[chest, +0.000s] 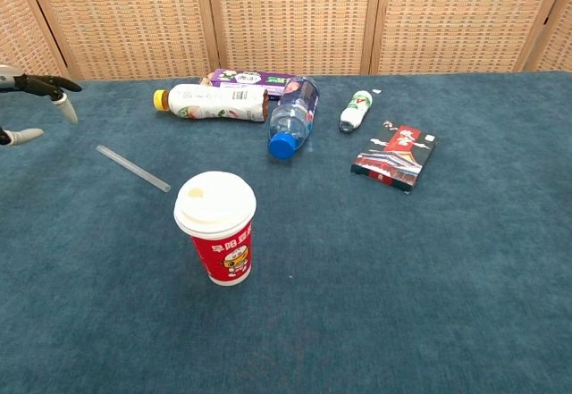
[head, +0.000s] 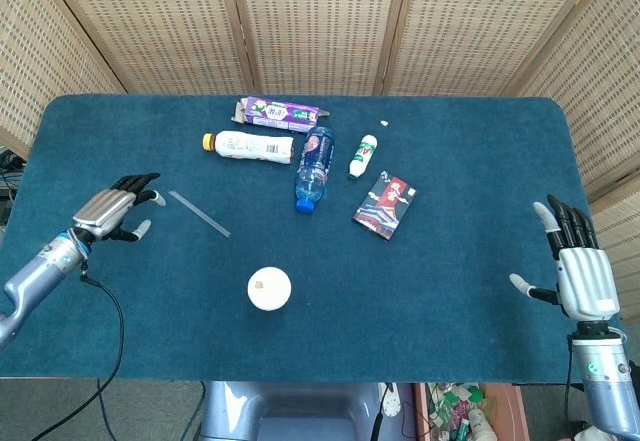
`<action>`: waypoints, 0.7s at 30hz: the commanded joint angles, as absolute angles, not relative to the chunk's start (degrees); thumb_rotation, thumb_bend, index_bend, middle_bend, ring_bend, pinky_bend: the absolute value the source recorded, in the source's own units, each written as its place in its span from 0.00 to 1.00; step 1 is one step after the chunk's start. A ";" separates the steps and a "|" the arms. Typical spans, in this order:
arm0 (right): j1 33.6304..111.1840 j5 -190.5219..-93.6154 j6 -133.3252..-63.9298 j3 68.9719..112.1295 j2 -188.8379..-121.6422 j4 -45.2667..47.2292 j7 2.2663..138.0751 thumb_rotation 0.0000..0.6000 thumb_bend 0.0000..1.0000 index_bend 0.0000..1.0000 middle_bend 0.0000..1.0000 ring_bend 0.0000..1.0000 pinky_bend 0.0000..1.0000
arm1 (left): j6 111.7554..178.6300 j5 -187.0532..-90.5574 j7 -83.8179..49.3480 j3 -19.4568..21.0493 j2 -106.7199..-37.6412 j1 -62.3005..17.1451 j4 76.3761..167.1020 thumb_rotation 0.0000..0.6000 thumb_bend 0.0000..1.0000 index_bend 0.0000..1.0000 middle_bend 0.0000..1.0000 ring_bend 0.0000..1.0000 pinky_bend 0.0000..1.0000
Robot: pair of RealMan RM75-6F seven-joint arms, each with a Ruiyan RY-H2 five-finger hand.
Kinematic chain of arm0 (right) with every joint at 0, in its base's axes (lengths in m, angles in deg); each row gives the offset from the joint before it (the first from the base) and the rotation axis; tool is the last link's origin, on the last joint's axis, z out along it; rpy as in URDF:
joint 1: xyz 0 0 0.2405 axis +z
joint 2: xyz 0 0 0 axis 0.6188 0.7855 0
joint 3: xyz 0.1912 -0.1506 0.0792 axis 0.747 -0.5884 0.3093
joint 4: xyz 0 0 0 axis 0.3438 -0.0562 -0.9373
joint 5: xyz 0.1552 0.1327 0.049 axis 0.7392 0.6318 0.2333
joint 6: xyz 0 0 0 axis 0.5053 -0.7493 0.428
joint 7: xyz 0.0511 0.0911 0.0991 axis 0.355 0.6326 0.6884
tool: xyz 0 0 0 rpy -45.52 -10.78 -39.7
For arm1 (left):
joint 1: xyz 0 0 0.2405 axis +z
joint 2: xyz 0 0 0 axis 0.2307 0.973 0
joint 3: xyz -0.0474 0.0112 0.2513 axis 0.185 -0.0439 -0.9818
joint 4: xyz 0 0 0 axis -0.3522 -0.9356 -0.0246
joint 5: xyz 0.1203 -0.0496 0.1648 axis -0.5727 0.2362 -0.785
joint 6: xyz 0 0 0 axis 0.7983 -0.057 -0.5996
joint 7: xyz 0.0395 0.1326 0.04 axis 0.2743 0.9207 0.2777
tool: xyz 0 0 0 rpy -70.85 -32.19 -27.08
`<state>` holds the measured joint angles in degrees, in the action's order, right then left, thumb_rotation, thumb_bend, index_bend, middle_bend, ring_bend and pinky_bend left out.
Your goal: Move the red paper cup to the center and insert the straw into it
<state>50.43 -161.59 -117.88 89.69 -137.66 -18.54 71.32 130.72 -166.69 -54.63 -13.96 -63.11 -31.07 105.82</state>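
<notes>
The red paper cup point(chest: 217, 228) with a white lid point(head: 269, 288) stands upright near the table's front middle. A clear straw point(head: 199, 212) point(chest: 133, 168) lies flat on the blue cloth, left of and behind the cup. My left hand point(head: 116, 208) point(chest: 34, 99) hovers just left of the straw with fingers spread, holding nothing. At the table's right edge my right hand point(head: 578, 271) stays open, palm down, fingers pointing away; the chest view does not show it.
Behind the cup lie a white drink bottle point(head: 249, 146), a purple carton point(head: 281, 113), a blue-capped water bottle point(head: 314, 166), a small white bottle point(head: 362, 154) and a red-and-black packet point(head: 386, 203). A cable point(head: 112, 336) trails from the left arm.
</notes>
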 commanded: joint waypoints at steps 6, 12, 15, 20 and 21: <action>50.47 -161.36 -117.50 89.71 -137.68 -18.38 71.39 1.00 0.00 0.00 0.00 0.00 0.00 | 127.55 -168.39 -38.75 -11.02 -66.47 -36.36 106.33 1.00 0.37 0.35 0.00 0.00 0.00; 50.52 -160.96 -117.15 89.86 -137.71 -18.15 71.71 1.00 0.00 0.00 0.00 0.00 0.00 | 129.58 -170.79 -40.09 -11.32 -71.33 -36.98 101.95 1.00 0.26 0.35 0.00 0.00 0.00; 50.55 -160.85 -117.01 89.91 -137.73 -18.03 71.81 1.00 0.00 0.00 0.00 0.00 0.00 | 130.28 -171.46 -41.62 -11.65 -73.33 -36.93 99.93 1.00 0.26 0.36 0.00 0.00 0.00; 50.64 -160.65 -116.61 89.89 -137.80 -17.85 71.90 1.00 0.00 0.00 0.00 0.00 0.00 | 130.27 -171.71 -43.39 -12.02 -75.60 -36.88 97.15 1.00 0.26 0.38 0.00 0.00 0.00; 50.66 -160.62 -116.55 89.89 -137.82 -17.82 71.89 1.00 0.00 0.00 0.00 0.00 0.00 | 130.19 -171.77 -43.67 -12.12 -75.87 -36.89 96.68 1.00 0.26 0.39 0.00 0.00 0.00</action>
